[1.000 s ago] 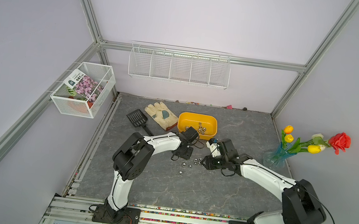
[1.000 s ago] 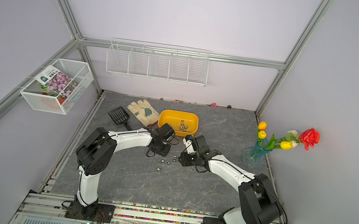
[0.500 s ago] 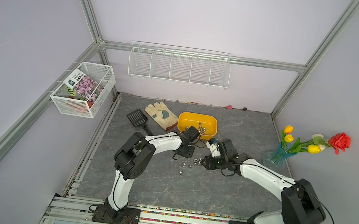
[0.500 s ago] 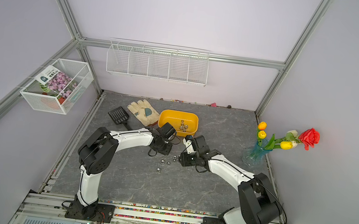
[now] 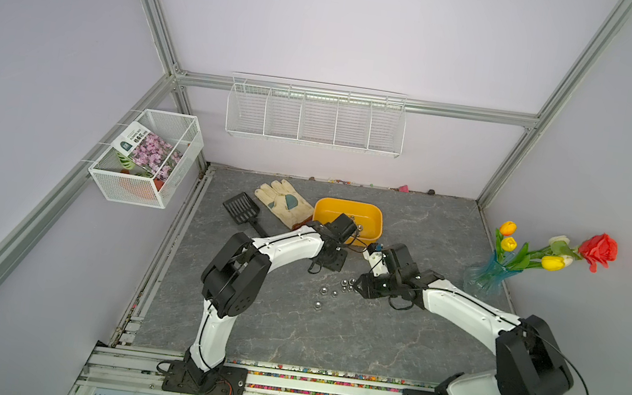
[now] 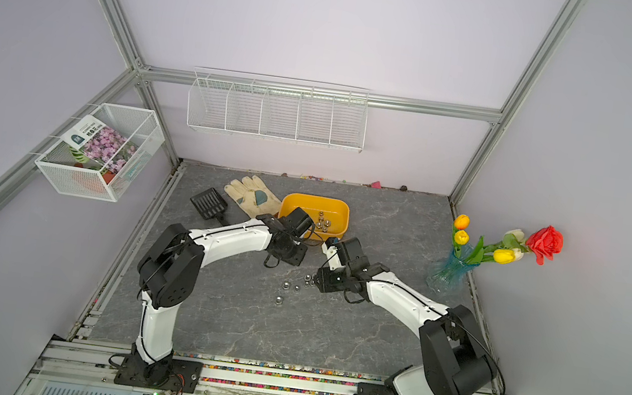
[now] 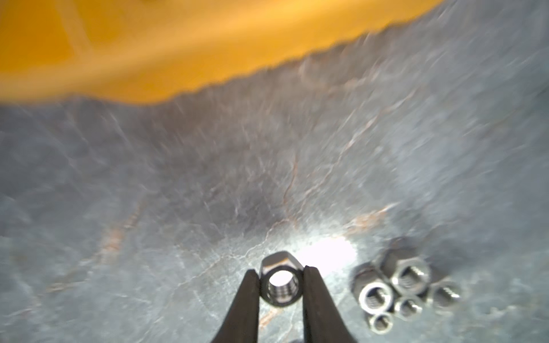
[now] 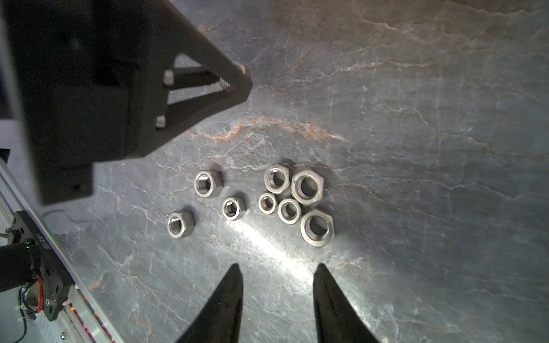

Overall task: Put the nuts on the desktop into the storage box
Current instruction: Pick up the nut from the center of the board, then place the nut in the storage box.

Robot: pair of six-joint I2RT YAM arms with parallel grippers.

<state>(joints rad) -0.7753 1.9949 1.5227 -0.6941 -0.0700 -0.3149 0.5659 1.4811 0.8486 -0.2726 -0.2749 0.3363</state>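
The yellow storage box [image 5: 348, 206] stands at the back of the dark veined desktop [image 5: 328, 334], with several nuts [image 6: 323, 222] inside it. Just in front of the box, my left gripper [image 7: 280, 271] is shut on one silver nut [image 7: 279, 286], held a little above the surface. More nuts [image 7: 398, 285] lie in a cluster beside it. My right gripper [image 8: 277, 268] is open and empty, its tips just short of several loose nuts [image 8: 307, 187] on the desktop. In both top views these nuts [image 5: 348, 285] lie between the two wrists, and one nut [image 5: 318, 305] sits apart nearer the front.
A work glove [image 5: 284, 202] and a black scoop [image 5: 241, 209] lie left of the box. A blue vase of flowers [image 5: 492, 273] stands at the right edge. A wire basket [image 5: 147, 158] and a wire rack [image 5: 315, 116] hang on the walls. Coloured beads [image 5: 323, 373] line the front rail.
The left jaws have closed on a nut and the left wrist has shifted slightly towards the box. The right arm has stayed almost still.
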